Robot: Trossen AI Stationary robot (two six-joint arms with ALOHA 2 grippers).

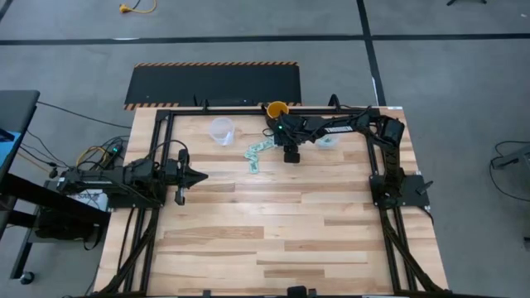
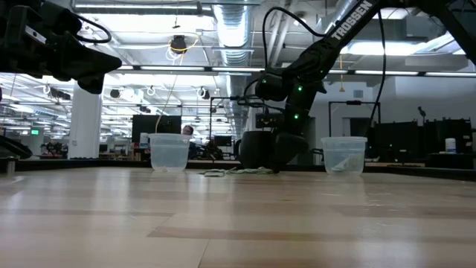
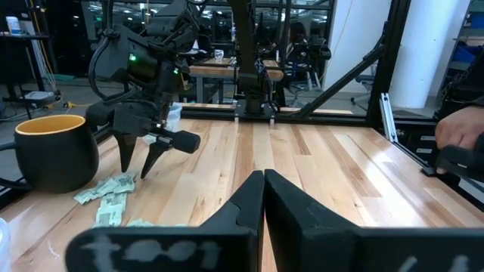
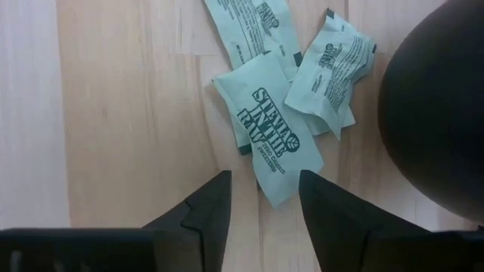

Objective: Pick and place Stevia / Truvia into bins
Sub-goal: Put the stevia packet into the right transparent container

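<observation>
Several light green Stevia sachets lie flat in a loose pile on the wooden table, at its far middle. My right gripper points steeply down over the pile's right end, open. One sachet's end lies between its two fingertips, which stand on either side of it; the left wrist view shows the same gripper with its fingers spread just above the sachets. Two clear bins stand on the table: one left of the pile, one right of it. My left gripper waits shut at the table's left.
A yellow cup with a dark outside stands just behind the pile, close beside my right gripper. Black frame rails run along the table's far edge and sides. A person's hand shows beyond the table's near side. Bare wood fills the table's near half.
</observation>
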